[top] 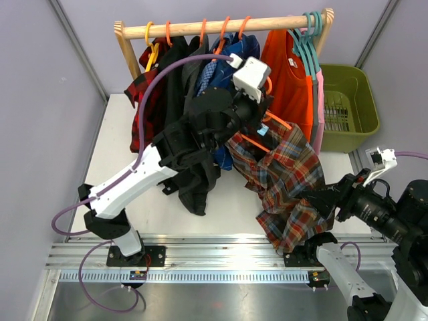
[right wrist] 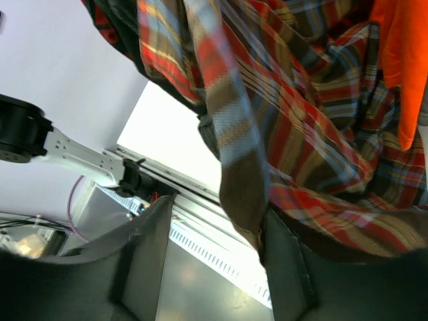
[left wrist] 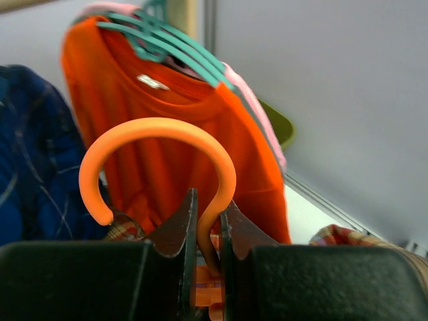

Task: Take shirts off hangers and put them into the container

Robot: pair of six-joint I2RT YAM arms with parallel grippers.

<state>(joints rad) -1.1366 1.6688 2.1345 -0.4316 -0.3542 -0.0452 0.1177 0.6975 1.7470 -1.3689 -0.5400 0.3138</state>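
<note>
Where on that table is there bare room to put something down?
Bare white tabletop shows along the left wall, and near the front between the drooping black cloth shirt and brown-red-teal plaid shirt. Crowded under the wooden rail.

A robotics lab test cell: plain pale-grey panel walls (top: pixel 40 100) box in a white tabletop (top: pixel 119 167), and a slotted aluminium mounting rail (top: pixel 221 254) with purple cables (top: pixel 141 127) runs along its near edge.
</note>
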